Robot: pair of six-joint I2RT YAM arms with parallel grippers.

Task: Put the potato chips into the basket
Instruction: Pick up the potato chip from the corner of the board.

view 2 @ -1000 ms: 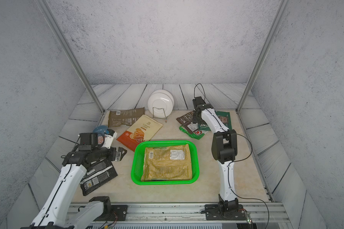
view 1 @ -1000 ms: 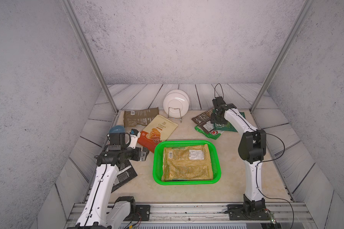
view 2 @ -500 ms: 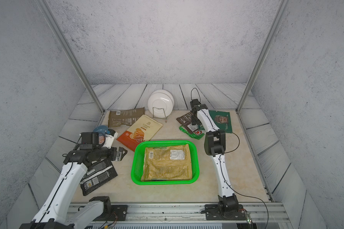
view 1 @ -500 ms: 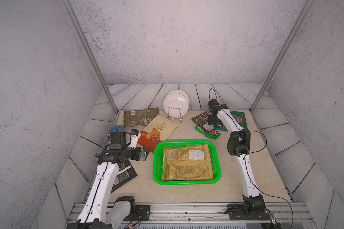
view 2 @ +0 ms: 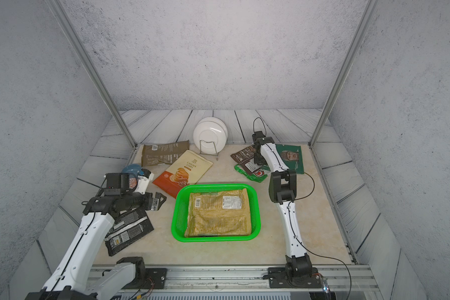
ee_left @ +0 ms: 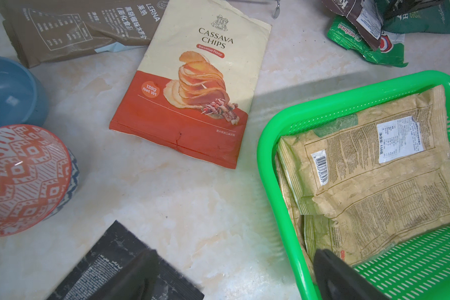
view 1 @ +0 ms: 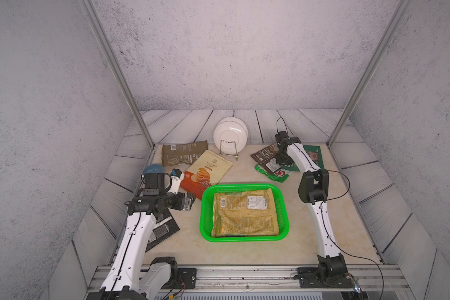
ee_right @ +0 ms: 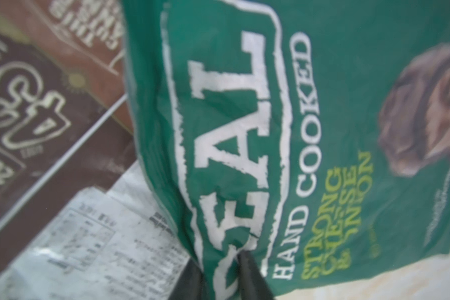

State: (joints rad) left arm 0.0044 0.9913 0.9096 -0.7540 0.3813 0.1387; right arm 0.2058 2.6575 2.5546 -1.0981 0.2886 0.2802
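The right arm (view 1: 320, 223) reaches to the far right of the marbled beige tabletop (view 1: 244, 249) with its elbow raised; the left arm (view 1: 135, 233) bends low, wrist level, beside the basket (view 1: 244, 185). The green perforated plastic basket holds a flat, crinkled tan chip bag (view 1: 244, 213). The right claw (ee_right: 220, 262) is clenched on the creased edge of a glossy dark green bag (ee_right: 322, 104); the left claw (view 1: 190, 200) stands released.

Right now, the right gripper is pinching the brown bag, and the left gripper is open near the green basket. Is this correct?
No: the right wrist view shows the right gripper pinching the dark green bag, not the brown bag. The left gripper is open near the green basket.
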